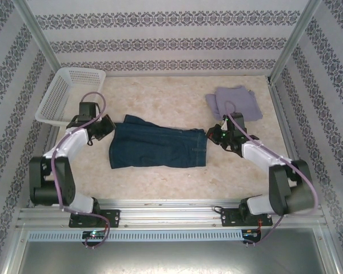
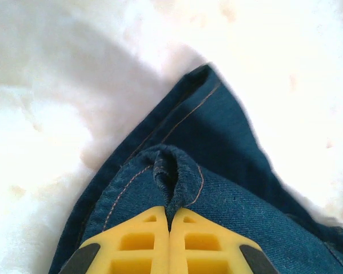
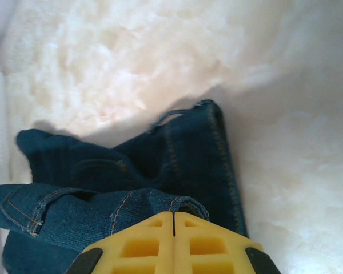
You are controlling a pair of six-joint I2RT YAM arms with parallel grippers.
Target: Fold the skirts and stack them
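two skirts — denim skirt (image 1: 158,148) pinched by left gripper (image 2: 170,216) and right gripper (image 3: 173,217), grey skirt (image 1: 235,103) apart — one basket (image 1: 56,101).

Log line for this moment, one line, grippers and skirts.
left gripper: shut on denim skirt | right gripper: shut on denim skirt | grey skirt: far right | basket: far left

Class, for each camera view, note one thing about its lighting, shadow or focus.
Top external: even, soft light, the table faintly marbled. Left wrist: table blown out white and blurred, a grey shadow beside the sharply focused denim skirt. Right wrist: similar glare on the table, soft shadow beyond the skirt.
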